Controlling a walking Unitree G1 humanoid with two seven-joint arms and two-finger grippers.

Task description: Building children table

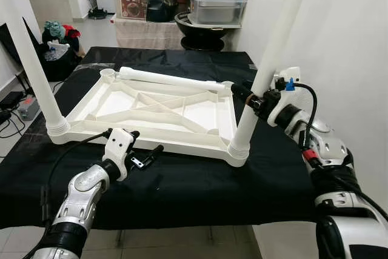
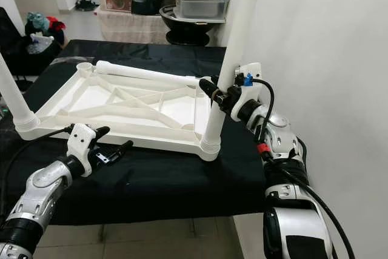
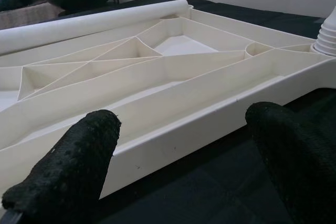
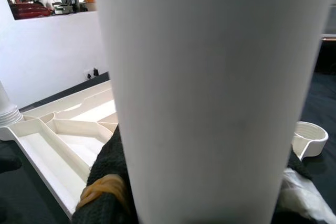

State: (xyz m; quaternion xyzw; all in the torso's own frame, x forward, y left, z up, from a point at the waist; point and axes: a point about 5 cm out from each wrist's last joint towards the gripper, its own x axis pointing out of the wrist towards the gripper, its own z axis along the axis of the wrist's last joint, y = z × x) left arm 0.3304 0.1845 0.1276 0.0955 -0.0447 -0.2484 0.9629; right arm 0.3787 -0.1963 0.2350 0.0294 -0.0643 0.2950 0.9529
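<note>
A black cloth covers the worktop (image 1: 182,192), set against a white wall. Nearest, the left gripper (image 1: 147,155) hovers just before the near rim of the upturned white tabletop (image 1: 151,110), fingers (image 3: 68,171) apart and holding nothing. At the near right corner, the right gripper (image 1: 245,96) is clamped on an upright leg (image 1: 270,65). Another leg (image 1: 33,65) stands at the near left corner. A loose leg (image 1: 170,79) lies along the far rim, beside an open socket (image 1: 107,75).

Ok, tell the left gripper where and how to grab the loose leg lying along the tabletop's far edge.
Grip the loose leg mid-shaft, coming down from above with the fingers straddling it across its length. It is a plain round tube resting on the far rim of the upturned tabletop, so its top is exposed. The left gripper is open at the near edge.
</note>
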